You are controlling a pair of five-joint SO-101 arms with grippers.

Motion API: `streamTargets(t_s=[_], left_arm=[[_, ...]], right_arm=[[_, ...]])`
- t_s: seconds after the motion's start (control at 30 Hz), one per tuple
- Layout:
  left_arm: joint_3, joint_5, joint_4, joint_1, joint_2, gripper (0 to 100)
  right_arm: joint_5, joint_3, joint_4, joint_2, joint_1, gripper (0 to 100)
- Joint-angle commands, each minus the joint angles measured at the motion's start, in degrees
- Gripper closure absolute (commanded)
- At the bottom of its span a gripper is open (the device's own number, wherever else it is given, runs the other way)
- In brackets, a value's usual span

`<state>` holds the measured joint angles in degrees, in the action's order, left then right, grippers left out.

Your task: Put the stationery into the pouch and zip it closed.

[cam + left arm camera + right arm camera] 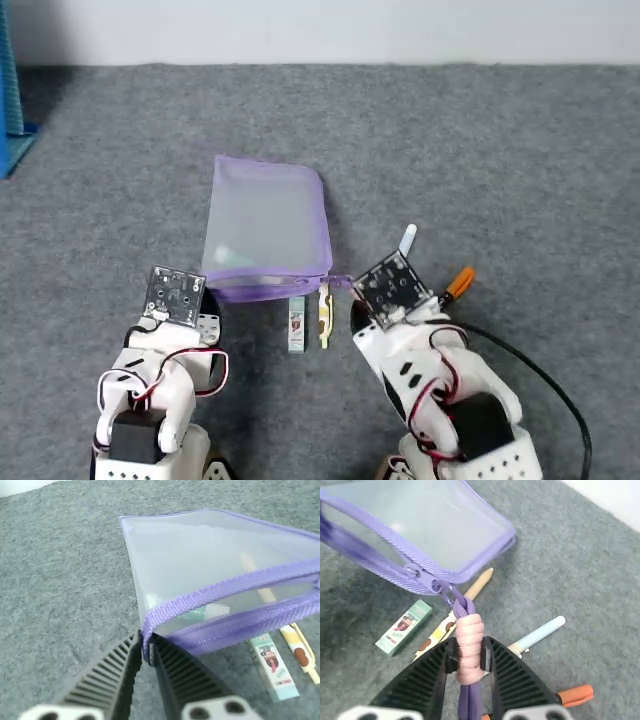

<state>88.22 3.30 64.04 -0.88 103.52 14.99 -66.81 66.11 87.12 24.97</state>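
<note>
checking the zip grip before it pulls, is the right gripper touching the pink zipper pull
Touching. The right wrist view shows the right gripper shut on the pink zipper pull, with no gap on either side.

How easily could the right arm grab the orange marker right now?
Probably not yet. The orange marker lies uncovered close beside the right gripper, but that gripper is shut on the zipper pull, so it would have to let go first.

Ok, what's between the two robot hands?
In the high view: the pouch's purple zip edge, with a mint box and a cream pen beside it.
</note>
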Motion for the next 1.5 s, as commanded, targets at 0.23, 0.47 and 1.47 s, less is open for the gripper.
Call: streamTargets(t_s=[0.23, 0.47, 1.47], left_arm=[[0.3, -7.9, -1.8, 0.8, 0.8, 73], [5.1, -8.0, -7.5, 1.0, 0.8, 72], [0.7, -14.5, -10.7, -5.2, 0.8, 72]], right_arm=[[0.0, 0.6, 4.4, 13.4, 8.0, 99.1], [0.0, 0.6, 4.5, 16.8, 8.0, 99.1], [-0.2, 0.5, 4.5, 16.7, 8.3, 99.1]])
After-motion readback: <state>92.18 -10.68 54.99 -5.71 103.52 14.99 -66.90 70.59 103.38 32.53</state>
